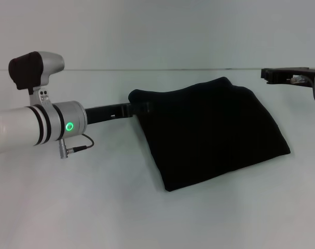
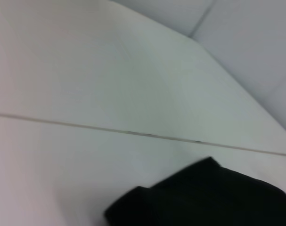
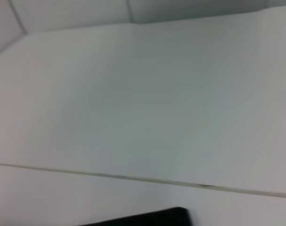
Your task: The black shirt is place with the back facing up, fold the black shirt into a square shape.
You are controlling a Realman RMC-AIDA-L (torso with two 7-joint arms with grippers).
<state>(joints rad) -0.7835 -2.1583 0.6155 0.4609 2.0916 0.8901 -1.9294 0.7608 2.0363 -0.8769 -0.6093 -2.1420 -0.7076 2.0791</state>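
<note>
Since the left arm reaches in from the left side, its left end effector point(image 1: 140, 108) sits at the far-left corner of the black shirt point(image 1: 211, 135), tips overlapping the cloth edge there; black on black, so can't tell whether it is pinching fabric or just touching, and the left wrist view shows only the shirt's corner point(image 2: 204, 197), no fingers. The shirt lies approx. centre of the white worktop point(image 1: 95, 207), spread out flat, roughly four-sided but skewed, its long axis running from far-left to near-right, near-left corner pointing toward the robot. No lettering shows. Further right, the right end effector point(image 1: 271, 74) hangs at the far-right, apart from the shirt's far-right edge and not touching it; its open/closed state can't be read from here either. So the cloth lies to the right of the left tool and to the near-left of the right one, w/ the left arm clearly the nearer. Judging by shape, folding looks unfinished; any remaining squaring-up prob. falls to the left arm at that corner.
</note>
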